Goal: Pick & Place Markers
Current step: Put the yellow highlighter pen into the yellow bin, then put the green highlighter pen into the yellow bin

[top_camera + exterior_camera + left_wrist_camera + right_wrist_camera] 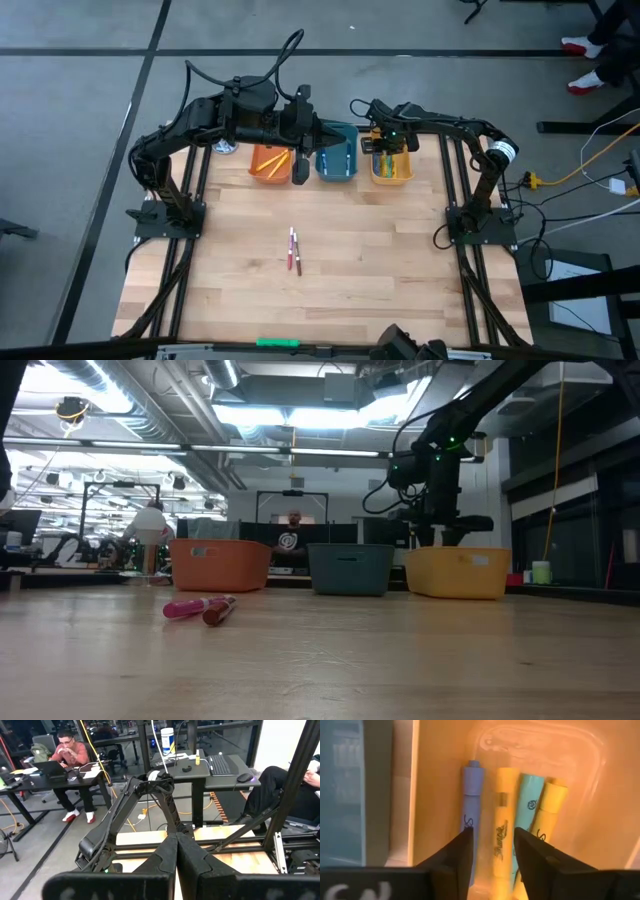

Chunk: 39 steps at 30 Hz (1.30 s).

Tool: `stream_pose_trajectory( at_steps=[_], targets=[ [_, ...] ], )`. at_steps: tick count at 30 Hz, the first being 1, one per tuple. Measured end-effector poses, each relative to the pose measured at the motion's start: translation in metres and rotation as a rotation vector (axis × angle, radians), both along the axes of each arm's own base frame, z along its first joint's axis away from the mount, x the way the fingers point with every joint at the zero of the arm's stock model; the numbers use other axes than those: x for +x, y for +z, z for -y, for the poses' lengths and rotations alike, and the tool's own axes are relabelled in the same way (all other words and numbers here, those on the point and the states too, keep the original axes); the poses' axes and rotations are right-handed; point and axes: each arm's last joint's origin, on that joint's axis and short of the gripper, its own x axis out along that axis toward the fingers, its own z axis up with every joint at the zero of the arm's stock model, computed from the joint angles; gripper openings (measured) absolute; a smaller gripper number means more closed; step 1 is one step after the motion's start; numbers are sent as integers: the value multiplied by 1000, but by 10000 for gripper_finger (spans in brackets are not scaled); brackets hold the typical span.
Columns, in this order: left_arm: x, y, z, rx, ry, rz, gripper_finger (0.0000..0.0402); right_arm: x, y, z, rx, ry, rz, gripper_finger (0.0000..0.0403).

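The right pincer [492, 850] hovers narrowly parted and empty over markers [507, 825] in the yellow bin [391, 166], apparently just after a drop, with two markers [294, 249] left on the bench [380, 270] to fetch.

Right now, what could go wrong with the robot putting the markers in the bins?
1. The right hand is open low inside the yellow bin, above four markers lying side by side. It might bump them or the bin wall.
2. Two markers on the table touch each other, so a grab could nudge one and roll it away.
3. The left hand, shut, hangs close over the orange bin and blue bin and may knock them.
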Motion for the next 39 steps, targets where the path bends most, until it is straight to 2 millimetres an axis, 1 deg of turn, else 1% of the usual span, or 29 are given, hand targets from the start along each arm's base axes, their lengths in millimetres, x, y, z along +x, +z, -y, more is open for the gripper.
stream_pose_trajectory(
  at_steps=[4,18,20,22,29,34,39],
  targets=[
    [0,0,0,0,0,0,2,0,0,0,0,0,0,155],
    [0,0,0,-1,0,0,2,0,0,0,0,0,-1,150],
    [0,0,0,-1,0,0,1,0,0,0,2,0,-3,139],
    [0,0,0,-1,0,0,1,0,0,0,3,0,-5,119],
    [0,0,0,-1,0,0,1,0,0,-1,2,9,-6,12],
    [0,0,0,-1,0,0,1,-2,6,-3,-8,20,3,6],
    [0,0,0,-1,0,0,1,-6,21,-7,-44,55,31,3]
  ],
)
